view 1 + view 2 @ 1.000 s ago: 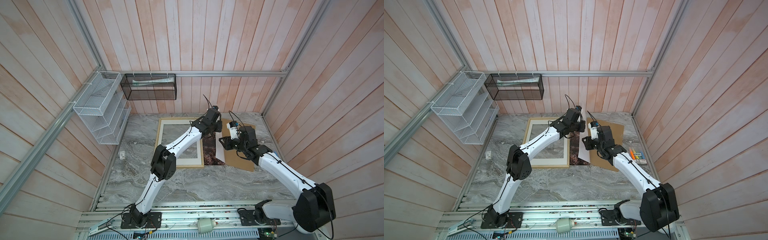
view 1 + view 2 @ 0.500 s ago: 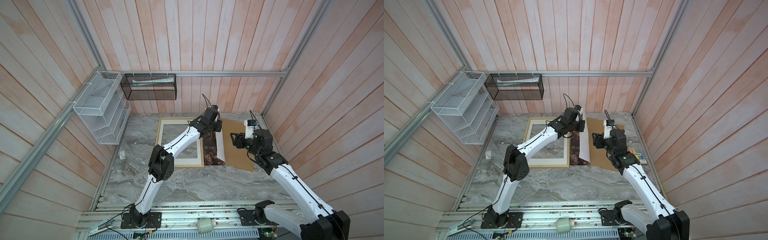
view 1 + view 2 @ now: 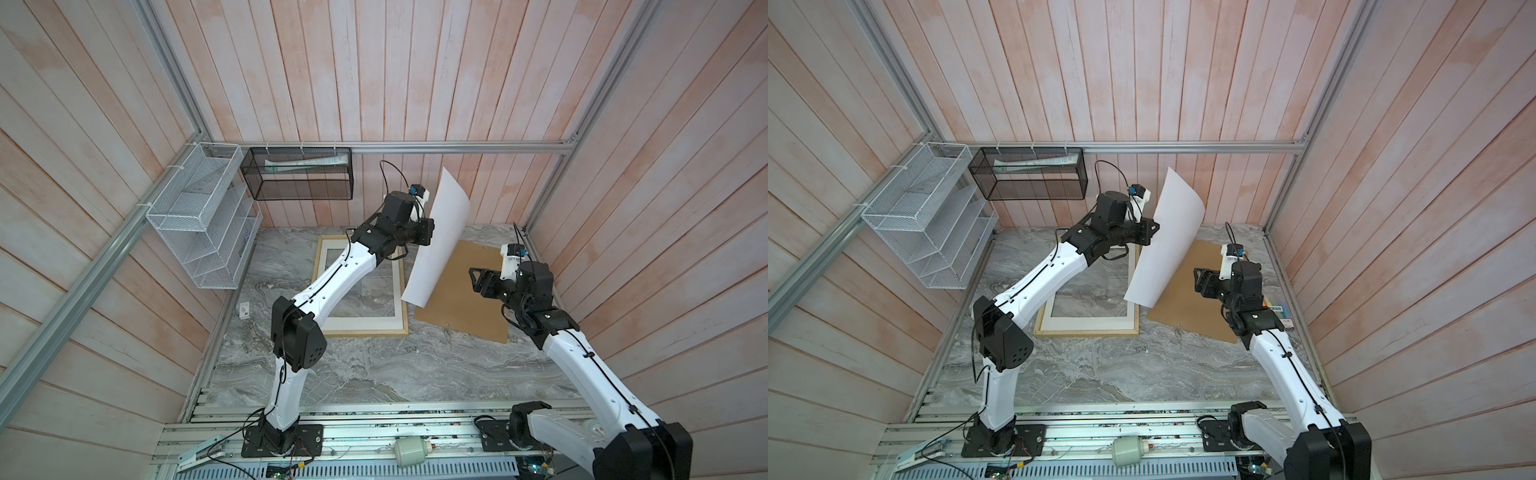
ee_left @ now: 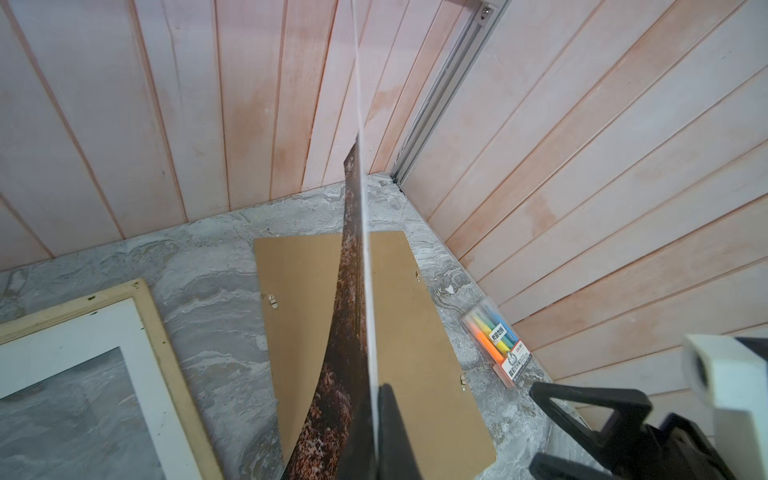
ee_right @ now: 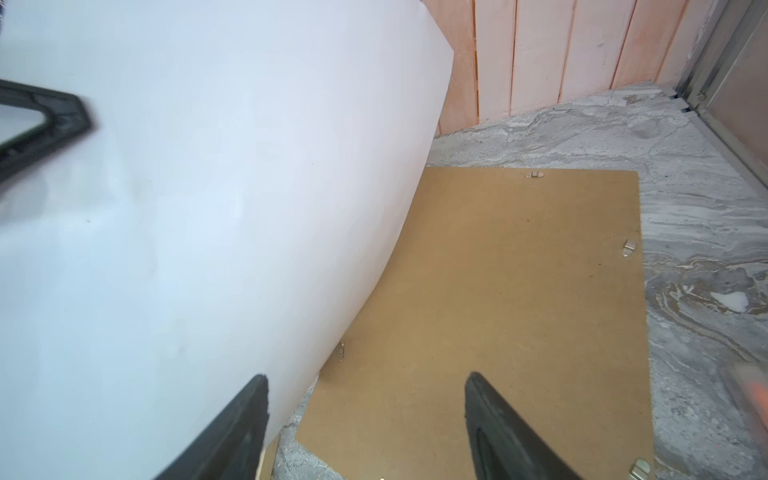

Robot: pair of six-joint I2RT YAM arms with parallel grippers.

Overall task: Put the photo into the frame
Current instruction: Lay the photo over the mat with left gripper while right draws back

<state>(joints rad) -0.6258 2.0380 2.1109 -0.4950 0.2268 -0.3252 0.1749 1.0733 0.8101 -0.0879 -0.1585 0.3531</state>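
**Photo up in my left claw, frame flat on the table**

My left claw (image 3: 428, 235) was pinched tight on one long edge of the photo (image 3: 438, 245). The sheet hung clear of the marble table (image 3: 374, 374), standing nearly on edge and bowed. In both top views its blank white back showed. My left wrist view caught the brown printed side (image 4: 345, 353).

The frame (image 3: 365, 331) lay flat on the table, just beside the hanging sheet on my left. A white mat (image 3: 361, 322) sat inside its pale wood rails. The brown backing board (image 3: 465, 307) lay apart from it on my right, its small metal clips showing.

My right claw (image 5: 365, 386) was spread wide and held nothing, above the backing board and near the photo's white back.

A black mesh basket (image 3: 297, 178) on the back wall held a pale, long item (image 3: 303, 162); I could not tell what it was. I could not make out anything in the tiers of the white wire rack (image 3: 199, 216) on the side wall. A clear case of coloured markers (image 4: 496, 345) lay on the table by the right wall.
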